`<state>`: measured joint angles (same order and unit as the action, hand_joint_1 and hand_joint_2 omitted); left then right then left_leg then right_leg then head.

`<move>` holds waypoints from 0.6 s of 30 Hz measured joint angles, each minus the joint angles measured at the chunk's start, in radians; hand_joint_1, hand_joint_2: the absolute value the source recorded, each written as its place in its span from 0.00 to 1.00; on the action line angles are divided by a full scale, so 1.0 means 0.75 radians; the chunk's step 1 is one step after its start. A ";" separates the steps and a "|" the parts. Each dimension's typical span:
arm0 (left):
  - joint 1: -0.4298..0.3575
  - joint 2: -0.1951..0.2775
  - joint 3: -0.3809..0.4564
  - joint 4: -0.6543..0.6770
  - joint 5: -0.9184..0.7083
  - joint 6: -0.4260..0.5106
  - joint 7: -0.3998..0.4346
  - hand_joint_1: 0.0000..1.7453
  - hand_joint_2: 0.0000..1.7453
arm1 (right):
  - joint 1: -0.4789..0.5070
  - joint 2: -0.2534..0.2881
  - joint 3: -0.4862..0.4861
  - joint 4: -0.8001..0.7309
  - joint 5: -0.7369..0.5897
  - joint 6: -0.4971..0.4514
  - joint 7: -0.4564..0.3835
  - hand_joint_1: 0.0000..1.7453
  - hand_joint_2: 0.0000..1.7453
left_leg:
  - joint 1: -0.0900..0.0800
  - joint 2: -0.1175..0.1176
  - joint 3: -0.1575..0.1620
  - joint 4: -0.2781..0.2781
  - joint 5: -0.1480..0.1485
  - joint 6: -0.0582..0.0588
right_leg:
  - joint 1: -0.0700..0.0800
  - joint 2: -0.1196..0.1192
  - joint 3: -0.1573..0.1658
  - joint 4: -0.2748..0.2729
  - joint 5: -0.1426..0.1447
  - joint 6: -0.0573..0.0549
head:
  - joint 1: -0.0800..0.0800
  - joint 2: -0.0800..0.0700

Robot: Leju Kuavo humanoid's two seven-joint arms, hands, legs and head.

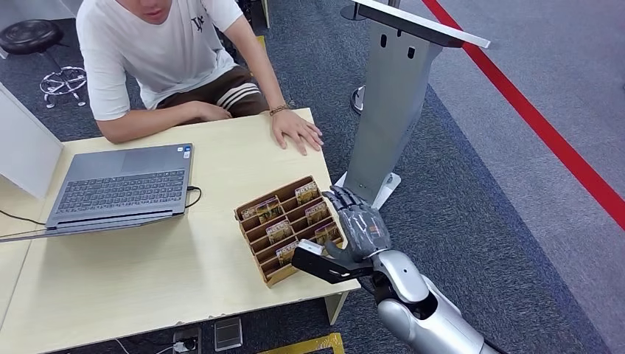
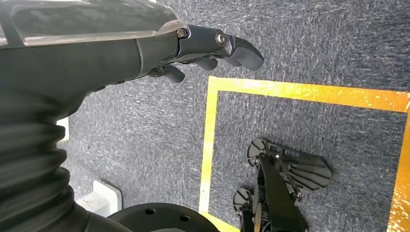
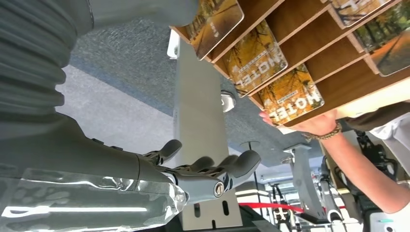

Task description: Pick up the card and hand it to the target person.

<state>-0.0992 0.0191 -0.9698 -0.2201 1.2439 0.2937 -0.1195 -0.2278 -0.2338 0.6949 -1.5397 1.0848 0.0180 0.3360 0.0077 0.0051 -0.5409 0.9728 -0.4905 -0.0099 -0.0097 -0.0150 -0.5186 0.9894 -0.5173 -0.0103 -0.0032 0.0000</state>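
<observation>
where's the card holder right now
In the head view the wooden card holder sits at the table's right edge, right of the laptop, beside the right hand.

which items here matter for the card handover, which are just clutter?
Job:
- hotel cards in the wooden card rack
- right hand, open beside the rack
- seated person, hand on the table

Clutter:
- laptop
- grey stand
- stool
- left hand, hanging over the floor

An open grey laptop [image 1: 121, 190] sat near the tabletop's [image 1: 147, 280] left edge — a black stool [image 1: 33, 37] stood on the carpet beyond.
</observation>
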 joint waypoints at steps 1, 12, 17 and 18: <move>0.000 0.000 0.000 0.000 0.002 0.001 0.002 0.00 1.00 | -0.003 0.003 0.002 0.006 0.000 0.000 -0.002 0.22 1.00 | 0.000 0.000 0.000 0.000 0.000 0.000 | 0.000 0.000 0.000 0.000 0.000 0.000 | 0.000 0.000; 0.000 -0.002 0.000 0.000 0.018 0.001 -0.004 0.00 1.00 | -0.038 0.018 0.028 0.071 -0.016 0.000 -0.010 0.36 1.00 | 0.000 0.000 0.000 0.000 0.000 0.000 | 0.000 0.000 0.000 0.000 0.000 0.000 | 0.000 0.000; 0.001 -0.005 0.000 0.000 0.018 0.001 0.008 0.00 1.00 | -0.043 0.018 0.031 0.098 -0.018 0.000 0.002 0.38 1.00 | 0.000 0.000 0.000 0.000 0.000 0.000 | 0.000 0.000 0.000 0.000 0.000 0.000 | 0.000 0.000; 0.001 -0.006 0.000 0.000 0.018 0.002 0.009 0.00 1.00 | -0.043 0.018 0.031 0.103 -0.018 0.000 0.006 0.39 1.00 | 0.000 0.000 0.000 0.000 0.000 0.000 | 0.000 0.000 0.000 0.000 0.000 0.000 | 0.000 0.000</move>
<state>-0.0987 0.0146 -0.9699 -0.2201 1.2572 0.2949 -0.1124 -0.2601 -0.2205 0.7183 -1.4624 1.0714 0.0183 0.3408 0.0077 0.0051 -0.5408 0.9728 -0.4905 -0.0099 -0.0097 -0.0150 -0.5189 0.9895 -0.5173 -0.0103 -0.0032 0.0000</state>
